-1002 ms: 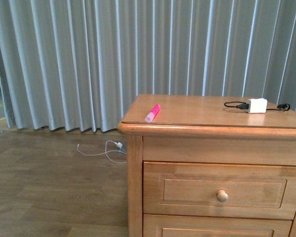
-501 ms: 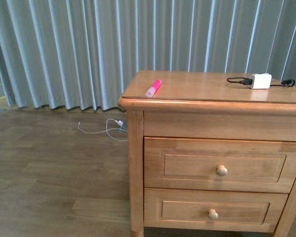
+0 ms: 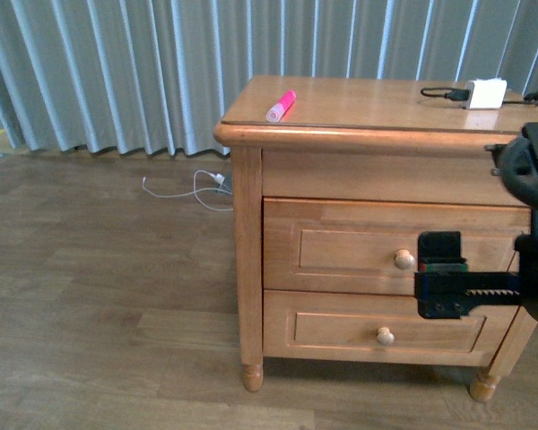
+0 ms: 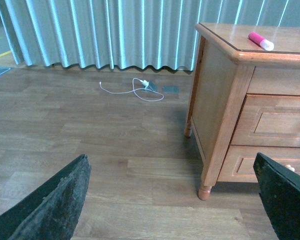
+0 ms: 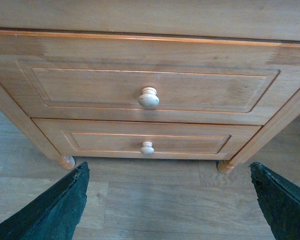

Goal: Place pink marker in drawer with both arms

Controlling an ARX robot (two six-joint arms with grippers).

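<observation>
Right gripper [image 5: 167,167]: black, jaws spread wide, empty. I hold it facing the round wooden knob [image 5: 149,97] of the shut honey-coloured upper drawer [image 5: 90,87]. Risk: drifting low, it catches the lower knob [image 5: 147,147].
Left gripper [image 4: 171,159]: wide, empty, well apart from the chunky bright-pink marker [image 4: 260,41] lying near the wooden dresser top's [image 3: 386,103] front corner. Risk: a glancing touch rolls it off.

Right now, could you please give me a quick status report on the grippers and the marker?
Left gripper open, empty. Right gripper open, facing knob. Pink marker on dresser top; drawer shut. Nothing blocking.
</observation>
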